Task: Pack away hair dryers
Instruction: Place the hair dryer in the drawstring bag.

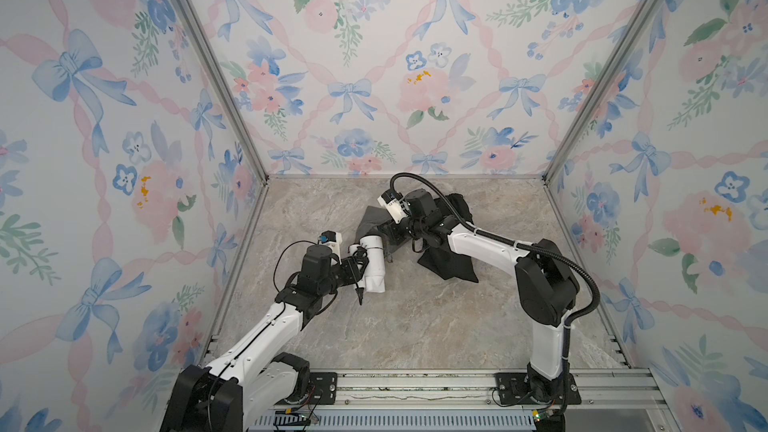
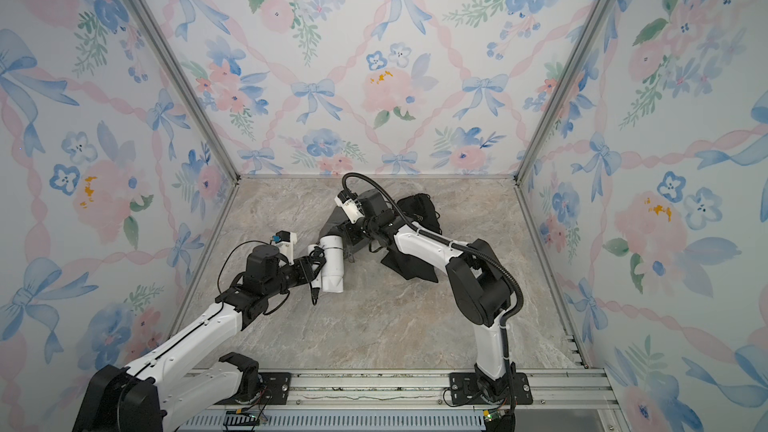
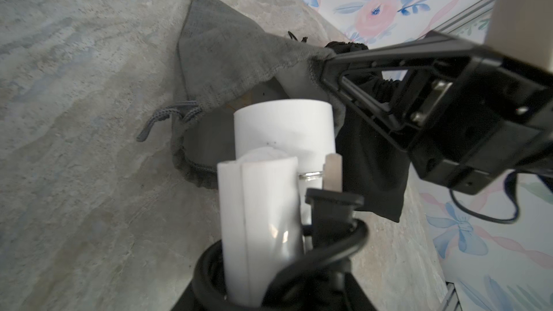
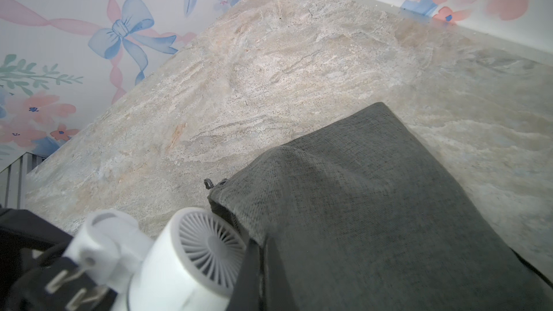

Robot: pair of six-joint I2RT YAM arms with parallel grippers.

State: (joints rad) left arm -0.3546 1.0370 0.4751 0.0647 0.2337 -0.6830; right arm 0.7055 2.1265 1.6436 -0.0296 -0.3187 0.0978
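Note:
A white hair dryer (image 1: 372,261) (image 2: 332,261) hangs just above the table, mid-left in both top views. My left gripper (image 1: 356,264) (image 3: 263,294) is shut on its folded handle (image 3: 257,219) and the coiled dark cord. The barrel (image 3: 284,133) points into the open mouth of a grey pouch (image 1: 371,218) (image 3: 227,55) (image 4: 374,204). My right gripper (image 1: 395,234) (image 3: 323,67) (image 4: 257,249) is shut on the pouch's rim and lifts it. The dryer's rear grille (image 4: 209,249) sits right at that rim. The plug (image 1: 360,295) is held against the handle at the left gripper.
A black pouch (image 1: 449,261) (image 2: 409,265) lies flat under the right forearm. Its far end (image 1: 459,201) (image 2: 419,205) is bunched behind the right wrist near the back wall. Flowered walls close in three sides of the marble table (image 1: 415,326).

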